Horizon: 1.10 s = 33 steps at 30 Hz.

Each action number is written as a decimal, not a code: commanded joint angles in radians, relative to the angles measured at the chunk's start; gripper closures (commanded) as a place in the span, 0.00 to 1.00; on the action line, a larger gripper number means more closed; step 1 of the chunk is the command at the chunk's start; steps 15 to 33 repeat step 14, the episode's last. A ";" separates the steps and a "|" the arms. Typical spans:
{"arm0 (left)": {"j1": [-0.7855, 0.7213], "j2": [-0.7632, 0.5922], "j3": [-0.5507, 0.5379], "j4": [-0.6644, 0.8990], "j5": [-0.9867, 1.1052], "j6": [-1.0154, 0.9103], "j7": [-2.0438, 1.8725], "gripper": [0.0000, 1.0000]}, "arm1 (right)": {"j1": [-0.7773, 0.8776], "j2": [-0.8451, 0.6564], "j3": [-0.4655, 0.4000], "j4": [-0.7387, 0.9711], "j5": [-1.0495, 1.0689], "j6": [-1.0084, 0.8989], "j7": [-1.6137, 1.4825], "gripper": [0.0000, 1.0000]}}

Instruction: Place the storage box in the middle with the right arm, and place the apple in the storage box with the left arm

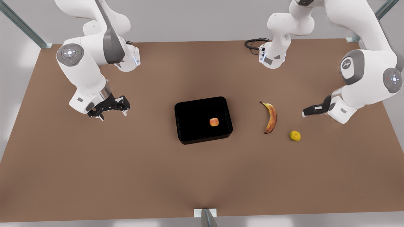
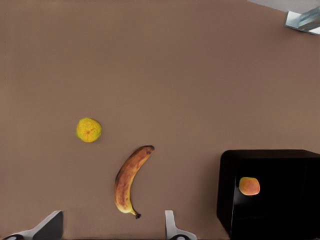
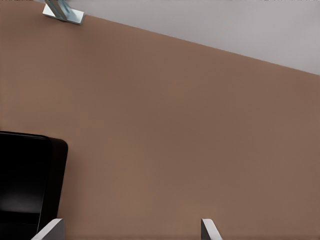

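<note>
two arms: both hang over the brown surface [image 1: 94, 176], one at each side of the front view, neither touching anything.
left tool [image 1: 305, 113]: on the front view's right, well above the surface, beside the banana and the yellow-green fruit; its fingers [image 2: 172, 227] stand wide apart with bare surface between them, holding nothing.
right tool [image 1: 113, 111]: on the front view's left, well apart from the box; its fingers [image 3: 210, 231] are spread wide, nothing between them.
storage box [image 1: 203, 119]: black, low-walled, near the middle of the surface, its long sides slightly skewed to the surface edge.
apple [image 1: 214, 122]: lying inside the storage box, toward its right half in the front view, clear of the walls.
banana [image 1: 270, 117]: flat on the surface between the box and the left tool, apart from both.
yellow-green fruit [image 1: 295, 136]: just beside the banana's lower end, not touching it.
open room: wide bare surface on the near side and between the right tool and the box.
edges: a black cable [image 1: 252, 43] lies at the far edge by an arm base; metal frame posts stand at the far corners.
</note>
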 commanded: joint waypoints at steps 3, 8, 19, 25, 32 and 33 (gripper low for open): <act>0.036 -0.023 -0.005 0.001 0.136 -0.017 0.071 0.00 | -0.002 0.000 0.000 0.000 0.000 0.000 0.000 0.00; 0.057 -0.034 -0.019 -0.003 0.181 -0.024 0.099 0.00 | 0.000 0.000 0.000 -0.002 0.000 0.000 0.000 0.00; 0.039 -0.029 -0.022 -0.003 0.181 -0.043 0.097 0.00 | 0.006 0.000 0.000 0.000 0.000 0.000 0.001 0.00; 0.039 -0.029 -0.022 -0.003 0.181 -0.043 0.097 0.00 | 0.006 0.000 0.000 0.000 0.000 0.000 0.001 0.00; 0.039 -0.029 -0.022 -0.003 0.181 -0.043 0.097 0.00 | 0.006 0.000 0.000 0.000 0.000 0.000 0.001 0.00; 0.039 -0.029 -0.022 -0.003 0.181 -0.043 0.097 0.00 | 0.006 0.000 0.000 0.000 0.000 0.000 0.001 0.00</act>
